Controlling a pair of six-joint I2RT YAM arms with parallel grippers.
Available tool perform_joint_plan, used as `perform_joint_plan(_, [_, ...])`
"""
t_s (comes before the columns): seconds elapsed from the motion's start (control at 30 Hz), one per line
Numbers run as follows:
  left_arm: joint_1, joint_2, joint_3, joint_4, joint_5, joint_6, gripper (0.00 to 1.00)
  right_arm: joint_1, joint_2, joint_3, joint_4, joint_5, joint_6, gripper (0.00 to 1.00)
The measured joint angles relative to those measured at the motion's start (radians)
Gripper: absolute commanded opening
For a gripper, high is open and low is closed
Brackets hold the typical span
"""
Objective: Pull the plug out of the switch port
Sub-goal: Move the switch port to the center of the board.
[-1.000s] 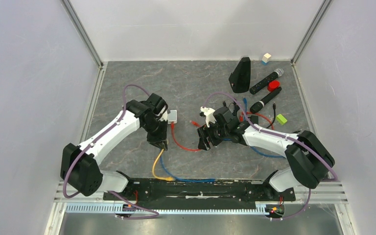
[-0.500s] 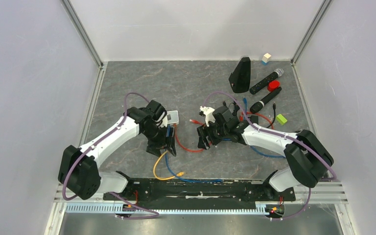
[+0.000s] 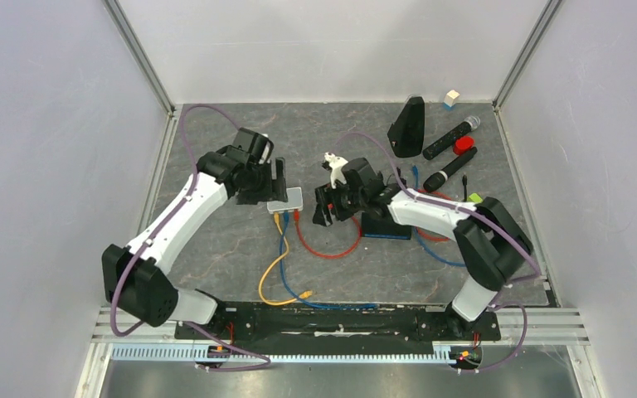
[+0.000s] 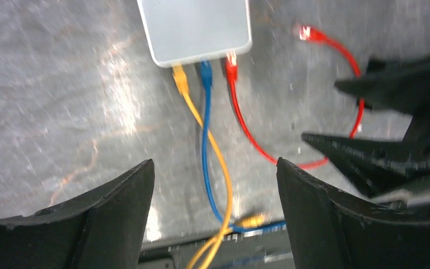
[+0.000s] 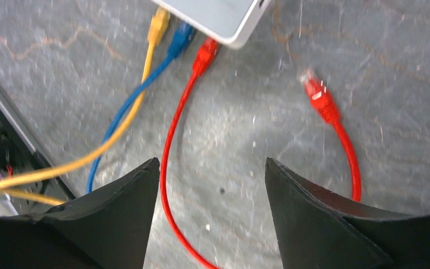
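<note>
A grey marbled tabletop point(image 3: 332, 133) fills the floor of a white-walled enclosure. Two white and black robot arms reach over it from the near edge, the left arm point(image 3: 178, 211) bending inward from the left and the right arm point(image 3: 431, 217) bending inward from the right. The left jaws stand wide apart and hold nothing; the left wrist camera shows them hanging above the cables, with the switch at the far edge of the view. The right jaws are also spread wide and empty, poised above the red cable just to the right of the switch.

At the far right lie a black wedge-shaped block point(image 3: 407, 126) and two black handheld microphones point(image 3: 450, 138), well apart from the switch.

A flat silver-grey rectangular network switch point(image 3: 285, 201) lies near the middle of the tabletop, between the two sets of jaws. Three cables run from its near edge. The yellow cable point(image 3: 269, 274) and the blue cable point(image 3: 286, 274) cross each other on the way toward the arm bases. The red cable point(image 3: 332, 251) curves to the right in a loop, and its loose end point(image 5: 316, 92) lies bare on the tabletop.

Three plugs sit side by side in the switch ports: yellow plug point(image 4: 178, 75), blue plug point(image 4: 204, 72), red plug point(image 4: 230, 61)
</note>
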Motion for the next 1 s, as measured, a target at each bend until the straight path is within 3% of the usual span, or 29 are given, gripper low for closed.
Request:
perform_joint_plan(0.27, [0.250, 0.151, -0.162, 0.352, 0.107, 0.000, 0.83, 0.000, 0.260, 0.235, 0.032, 0.011, 0.080, 0.66])
perform_joint_plan(0.57, [0.277, 0.296, -0.300, 0.655, 0.216, -0.001, 0.81, -0.003, 0.459, 0.406, 0.042, 0.008, 0.106, 0.66])
perform_joint_plan(0.77, [0.290, 0.342, -0.321, 0.769, 0.265, -0.007, 0.57, -0.006, 0.509, 0.455, 0.068, -0.061, 0.105, 0.62])
perform_joint_plan(0.9, [0.309, 0.327, -0.392, 0.868, 0.298, -0.033, 0.49, -0.010, 0.507, 0.423, 0.118, -0.084, 0.093, 0.57])
perform_joint_plan(1.0, [0.309, 0.301, -0.429, 0.898, 0.299, -0.045, 0.48, -0.008, 0.485, 0.370, 0.164, -0.089, 0.087, 0.57])
